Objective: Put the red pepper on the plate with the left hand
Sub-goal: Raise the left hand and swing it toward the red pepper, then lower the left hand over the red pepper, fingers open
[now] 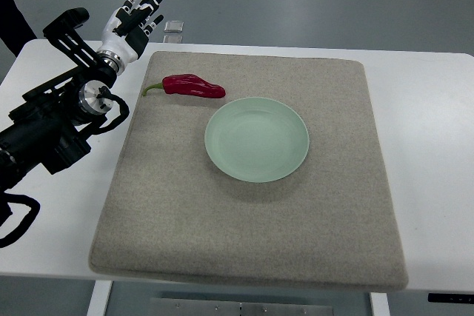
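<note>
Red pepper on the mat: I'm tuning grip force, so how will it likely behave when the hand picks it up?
The glossy, tapered red pepper looks smooth-skinned, so it may slip in the fingers. Its long, rounded body lying flat on the beige fabric mat could roll sideways if nudged. It probably is light and fairly firm; the thin green stem seems a poor hold.

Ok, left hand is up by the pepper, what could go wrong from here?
The red pepper lies flat on the mat, so the open left hand may push it rather than grasp it. It rests right beside the plate rim, so a descending hand might bump the plate. The curved stem offers poor grip.
</note>
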`<action>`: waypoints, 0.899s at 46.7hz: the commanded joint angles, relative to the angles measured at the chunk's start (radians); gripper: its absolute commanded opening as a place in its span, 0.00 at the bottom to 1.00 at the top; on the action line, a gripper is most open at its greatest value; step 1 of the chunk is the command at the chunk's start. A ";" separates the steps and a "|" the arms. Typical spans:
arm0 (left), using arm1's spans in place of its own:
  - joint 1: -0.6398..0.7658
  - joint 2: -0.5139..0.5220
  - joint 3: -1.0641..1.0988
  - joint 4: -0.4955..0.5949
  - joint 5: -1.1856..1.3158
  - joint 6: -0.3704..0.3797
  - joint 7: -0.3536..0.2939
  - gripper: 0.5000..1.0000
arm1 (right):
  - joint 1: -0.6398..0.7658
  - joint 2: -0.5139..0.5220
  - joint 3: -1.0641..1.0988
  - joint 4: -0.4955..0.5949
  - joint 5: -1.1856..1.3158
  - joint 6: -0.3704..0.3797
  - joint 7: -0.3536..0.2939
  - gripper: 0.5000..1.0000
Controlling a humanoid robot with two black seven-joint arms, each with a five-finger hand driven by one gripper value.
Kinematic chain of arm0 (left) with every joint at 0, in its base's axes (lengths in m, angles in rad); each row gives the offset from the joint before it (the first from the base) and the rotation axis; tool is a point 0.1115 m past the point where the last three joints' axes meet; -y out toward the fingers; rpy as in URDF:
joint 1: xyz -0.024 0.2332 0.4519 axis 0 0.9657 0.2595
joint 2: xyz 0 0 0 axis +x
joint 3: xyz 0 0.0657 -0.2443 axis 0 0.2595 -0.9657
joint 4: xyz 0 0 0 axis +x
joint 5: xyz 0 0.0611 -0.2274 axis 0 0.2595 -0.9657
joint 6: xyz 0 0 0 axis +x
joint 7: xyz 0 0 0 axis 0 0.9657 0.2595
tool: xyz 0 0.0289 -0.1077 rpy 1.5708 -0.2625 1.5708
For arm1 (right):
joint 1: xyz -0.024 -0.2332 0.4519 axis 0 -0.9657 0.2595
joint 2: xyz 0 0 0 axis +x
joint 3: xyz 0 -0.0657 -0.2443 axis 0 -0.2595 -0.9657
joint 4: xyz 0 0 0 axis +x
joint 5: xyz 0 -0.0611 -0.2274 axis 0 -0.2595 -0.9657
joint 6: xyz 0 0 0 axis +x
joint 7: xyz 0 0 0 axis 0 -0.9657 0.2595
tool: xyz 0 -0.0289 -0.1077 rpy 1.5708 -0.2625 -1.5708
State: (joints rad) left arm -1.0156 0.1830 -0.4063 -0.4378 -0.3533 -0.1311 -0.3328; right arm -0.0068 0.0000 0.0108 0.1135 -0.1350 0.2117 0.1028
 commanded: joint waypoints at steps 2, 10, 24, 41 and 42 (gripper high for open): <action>0.002 0.001 0.012 -0.001 0.002 0.001 0.021 0.92 | 0.001 0.000 0.000 0.000 0.000 0.000 0.000 0.86; 0.003 0.001 0.021 0.001 0.082 -0.001 0.031 0.92 | 0.001 0.000 0.000 0.000 0.000 0.000 0.000 0.86; -0.008 0.032 0.021 -0.035 0.433 -0.019 0.035 0.92 | 0.001 0.000 0.000 0.000 0.000 0.000 0.000 0.86; -0.024 0.101 0.061 -0.084 0.747 -0.093 0.050 0.93 | -0.001 0.000 0.000 0.000 0.000 0.000 0.000 0.86; -0.026 0.110 0.073 -0.093 0.766 -0.106 0.057 0.92 | 0.001 0.000 0.000 -0.002 0.000 0.000 0.000 0.86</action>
State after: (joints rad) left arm -1.0399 0.2688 -0.3609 -0.5144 0.3613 -0.1936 -0.2922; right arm -0.0061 0.0000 0.0108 0.1135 -0.1349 0.2117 0.1028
